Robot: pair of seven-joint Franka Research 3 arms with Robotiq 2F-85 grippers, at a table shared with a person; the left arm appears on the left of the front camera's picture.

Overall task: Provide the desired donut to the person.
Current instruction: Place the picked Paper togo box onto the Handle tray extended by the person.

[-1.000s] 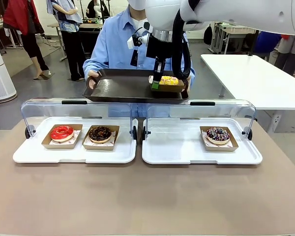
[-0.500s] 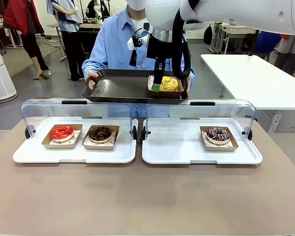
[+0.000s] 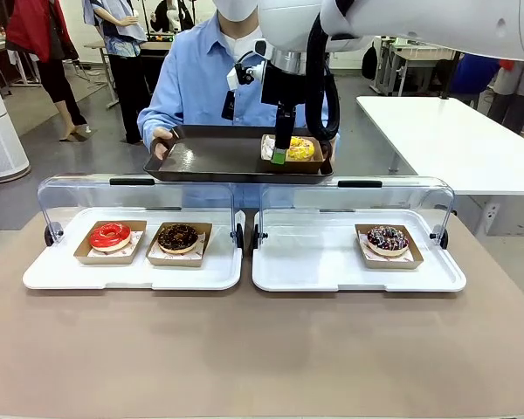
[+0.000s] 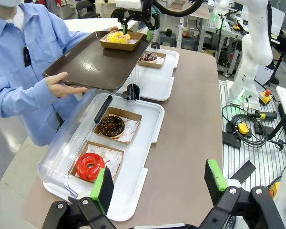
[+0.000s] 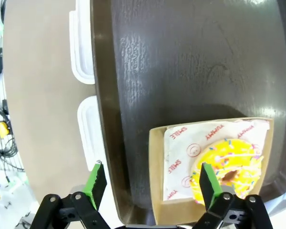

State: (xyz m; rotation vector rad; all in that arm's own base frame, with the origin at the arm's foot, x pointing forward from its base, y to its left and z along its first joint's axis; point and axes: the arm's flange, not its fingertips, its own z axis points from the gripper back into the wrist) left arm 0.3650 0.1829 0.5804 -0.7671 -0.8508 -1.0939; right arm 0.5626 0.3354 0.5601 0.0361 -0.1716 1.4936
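The right end effector [image 5: 151,186], black with green pads, hangs over the near corner of a dark brown plastic serving tray [image 3: 218,157]. Its jaws are spread wide and it grasps nothing. In the right wrist view one pad sits above a yellow-iced ring donut with coloured sprinkles [image 5: 226,169], and the other pad is out past the tray's rim. The donut lies on printed white paper in a shallow brown cardboard box [image 5: 157,167], and the box rests flat on the serving tray, free of the pads as far as can be seen.

The person in a light blue shirt [image 3: 201,78] stands at the far side of the desk [image 3: 262,349] and holds the tray level with both hands. One hand [image 4: 62,85] grips its edge.

The left end effector [image 4: 158,183] is also released and empty, high over the near edge of the desk.

Three other donuts sit in their boxes on white display trays: a red-glazed donut [image 3: 110,235], a chocolate donut [image 3: 178,236] and a dark sprinkled donut [image 3: 387,237].

The delivery looks essentially done, since the chosen donut is on the person's tray. What appears left is for the right arm to lift clear and draw back.
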